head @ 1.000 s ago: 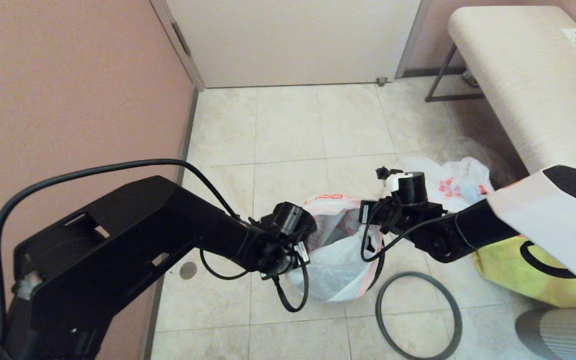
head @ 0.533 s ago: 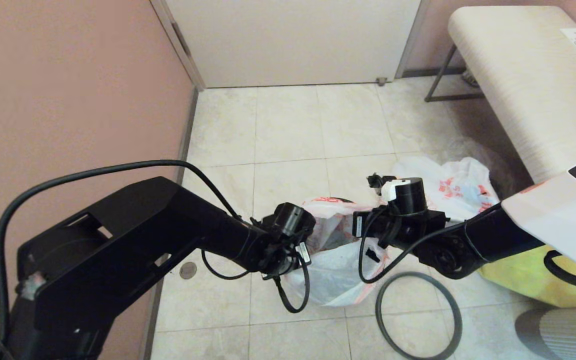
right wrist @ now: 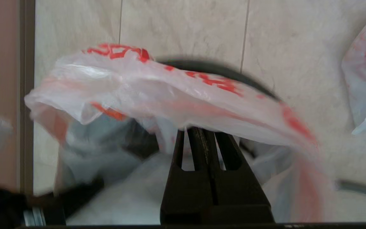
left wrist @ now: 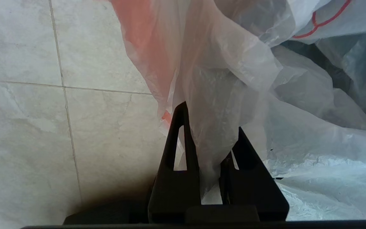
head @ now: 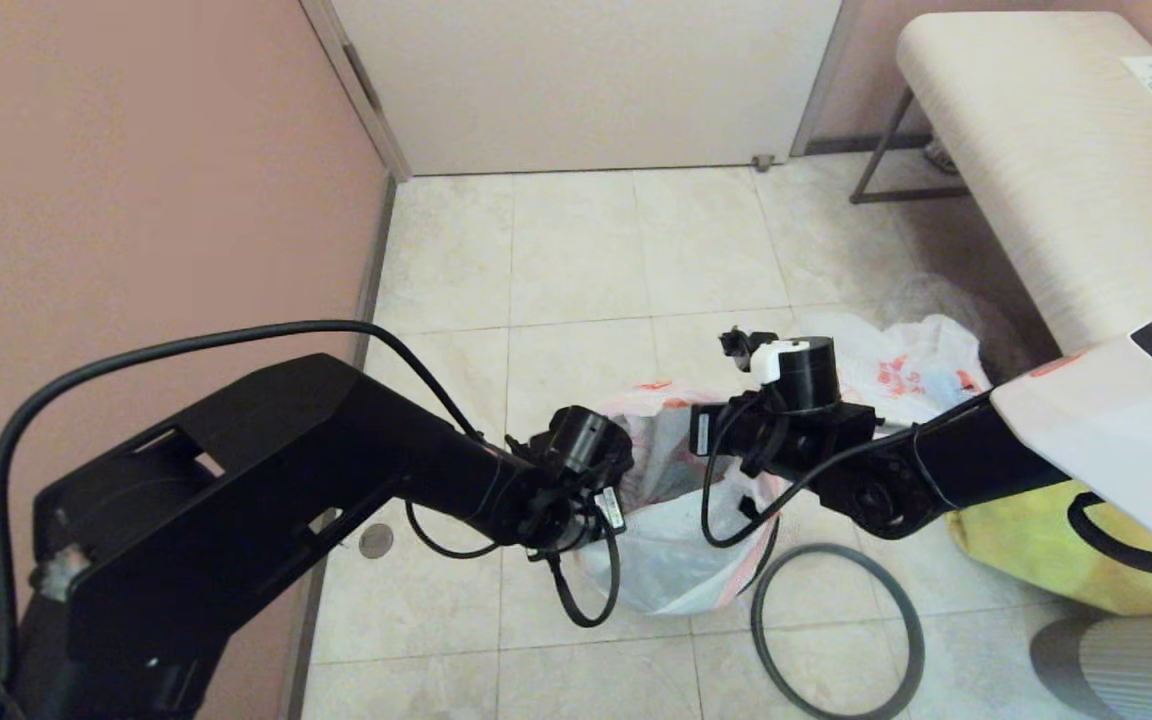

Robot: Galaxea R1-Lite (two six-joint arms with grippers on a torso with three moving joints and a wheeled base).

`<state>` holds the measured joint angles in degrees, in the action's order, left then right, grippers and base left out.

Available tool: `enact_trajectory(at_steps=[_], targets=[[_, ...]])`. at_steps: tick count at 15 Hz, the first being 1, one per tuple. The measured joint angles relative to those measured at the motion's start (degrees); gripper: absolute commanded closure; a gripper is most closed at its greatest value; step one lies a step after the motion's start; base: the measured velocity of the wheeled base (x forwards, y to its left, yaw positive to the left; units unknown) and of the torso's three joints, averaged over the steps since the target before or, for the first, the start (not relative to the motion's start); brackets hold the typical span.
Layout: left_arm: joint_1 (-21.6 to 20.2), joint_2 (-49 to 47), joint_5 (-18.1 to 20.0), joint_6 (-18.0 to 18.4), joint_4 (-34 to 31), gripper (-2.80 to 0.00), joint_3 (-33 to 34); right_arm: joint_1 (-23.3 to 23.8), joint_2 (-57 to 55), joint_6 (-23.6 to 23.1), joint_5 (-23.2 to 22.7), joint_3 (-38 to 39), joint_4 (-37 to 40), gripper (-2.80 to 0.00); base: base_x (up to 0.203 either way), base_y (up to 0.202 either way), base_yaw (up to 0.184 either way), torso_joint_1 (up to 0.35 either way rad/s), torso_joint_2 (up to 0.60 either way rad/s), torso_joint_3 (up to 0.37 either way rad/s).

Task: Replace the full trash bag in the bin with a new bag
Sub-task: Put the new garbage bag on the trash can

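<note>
The thin white plastic bag with red print (head: pixel 671 520) sits in the small round black bin (right wrist: pixel 214 68) on the tiled floor, between the two arms. One edge is pinched by the closed left pincer (left wrist: pixel 210 127). The far edge is pinched by the closed right pincer (right wrist: pixel 199 135). The bin mouth lies just below both pincers, so the bag's edges are likely to be spread over it next. The dark grey hoop (head: pixel 836 630) lies on the floor beside the bin.

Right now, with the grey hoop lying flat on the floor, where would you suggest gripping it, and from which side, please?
Probably from straight above, straddling the thin band of the hoop on its arc away from the bag. It lies flat on the tiles, so a sideways approach finds little to pinch. The right pincer is nearer, though shut on the bag.
</note>
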<state>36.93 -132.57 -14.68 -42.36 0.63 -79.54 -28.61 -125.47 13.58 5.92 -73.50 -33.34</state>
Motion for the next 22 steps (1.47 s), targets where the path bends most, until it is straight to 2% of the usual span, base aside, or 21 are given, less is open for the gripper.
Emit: enact_trajectory(at_steps=[3, 5, 8, 12, 18, 22], targets=[[0.39, 0.29, 1.57, 0.25, -0.01, 0.0, 0.5, 2.17, 0.81, -1.92, -7.05, 0.45, 1.94, 0.0, 0.0, 0.0, 0.0, 0.0, 0.0, 0.0], [0.38, 0.51, 3.5, 1.48, 0.11, 0.0, 1.27, 2.96, 0.2, -2.28, -9.33, -1.92, 3.74, 0.0, 0.0, 0.0, 0.0, 0.0, 0.0, 0.0], [-0.05, 0.79, 4.32, 2.04, 3.51, 0.0, 3.15, 4.31, -2.04, -2.29, -9.79, -7.48, 5.42, 0.0, 0.0, 0.0, 0.0, 0.0, 0.0, 0.0], [-0.18, 1.34, 4.02, 3.41, 8.83, 0.0, 5.58, 7.96, -6.87, -2.29, -9.71, -16.27, 11.26, 0.0, 0.0, 0.0, 0.0, 0.0, 0.0, 0.0], [-2.43, 1.38, 3.0, 3.46, 14.37, 0.0, 7.55, 13.06, -12.89, -2.3, -9.74, -17.8, 11.3, 0.0, 0.0, 0.0, 0.0, 0.0, 0.0, 0.0], [-3.47, 1.15, 2.94, 3.54, 15.46, 0.0, 7.67, 13.61, -12.8, -2.09, -9.85, -13.92, 11.54, 0.0, 0.0, 0.0, 0.0, 0.0, 0.0, 0.0]])
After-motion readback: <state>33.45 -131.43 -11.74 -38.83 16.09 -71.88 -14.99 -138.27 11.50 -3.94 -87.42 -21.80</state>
